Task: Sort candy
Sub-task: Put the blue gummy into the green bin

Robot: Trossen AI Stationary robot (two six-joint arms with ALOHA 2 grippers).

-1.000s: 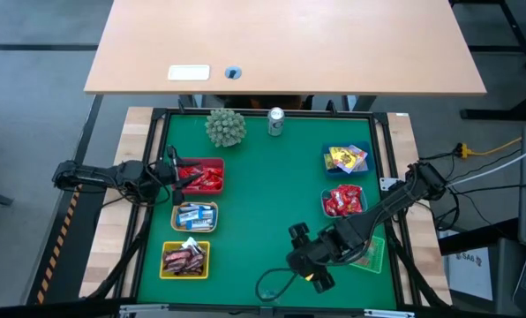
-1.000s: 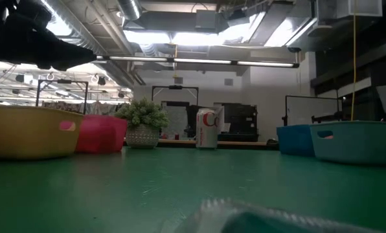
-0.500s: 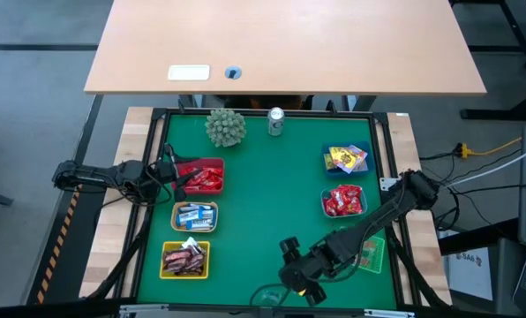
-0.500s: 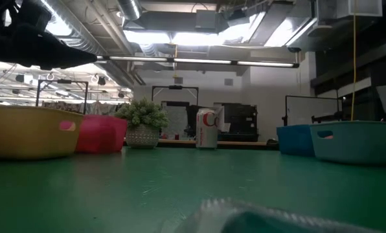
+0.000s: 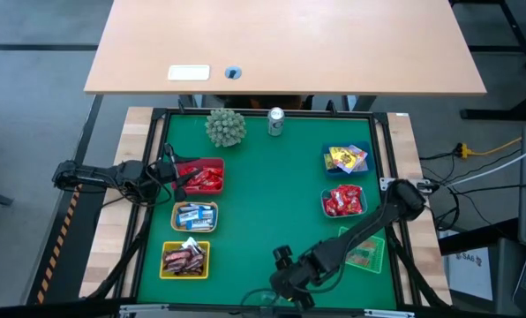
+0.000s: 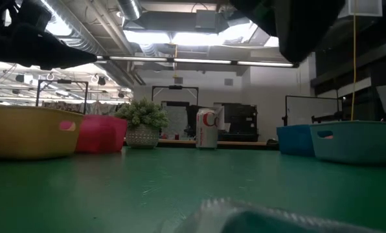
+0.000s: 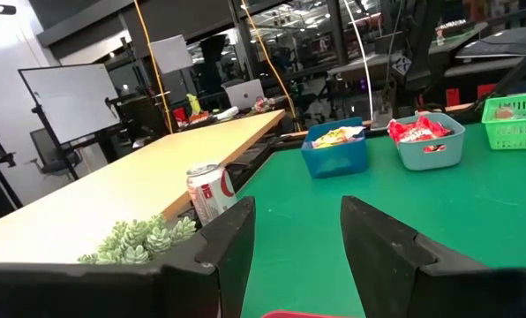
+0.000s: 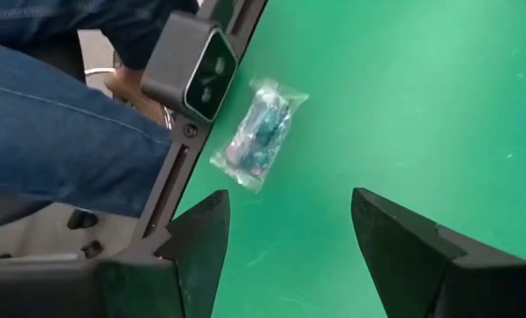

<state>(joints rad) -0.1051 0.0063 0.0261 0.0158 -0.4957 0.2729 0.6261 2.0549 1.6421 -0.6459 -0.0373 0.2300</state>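
right hand [image 5: 285, 284] moved nearer front edge, open | left hand [image 5: 176, 172] open | six baskets | one loose candy [image 8: 259, 132]

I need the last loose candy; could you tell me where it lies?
The loose candy lies alone on the mat's near edge beside the low camera, under the right pincer, which is open above it.

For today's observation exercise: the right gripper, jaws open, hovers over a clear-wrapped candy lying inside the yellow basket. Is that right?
Not quite. The clear-wrapped candy lies on the bare green mat near the table's front edge, not in any basket, as the right wrist view shows. The right gripper does hover over it with jaws open.
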